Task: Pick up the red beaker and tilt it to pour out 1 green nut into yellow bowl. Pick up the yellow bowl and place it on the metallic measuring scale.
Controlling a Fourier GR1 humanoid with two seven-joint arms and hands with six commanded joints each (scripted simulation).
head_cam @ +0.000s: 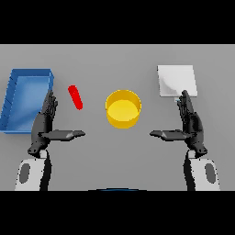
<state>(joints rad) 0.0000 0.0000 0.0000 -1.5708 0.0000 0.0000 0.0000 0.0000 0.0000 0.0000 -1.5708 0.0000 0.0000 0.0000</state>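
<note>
Red beaker lies just ahead of the left hand, untouched; both hands are released.

The red beaker [75, 97] lies on the grey table [114, 151] ahead of the left hand [46, 124] and slightly to its inner side, near its fingertips but apart from them, with its long axis running away from the robot and leaning a little left at the far end. The left hand is plainly the nearer one, so the pick should fall to it. The yellow bowl [123, 108] stands further inward, between the two hands. The metallic measuring scale [176, 80] sits just beyond the right hand [188, 123], whose fingers are straight with thumb spread, holding nothing, like the left. A blue tray [13, 110] lies outside the left hand.
</note>
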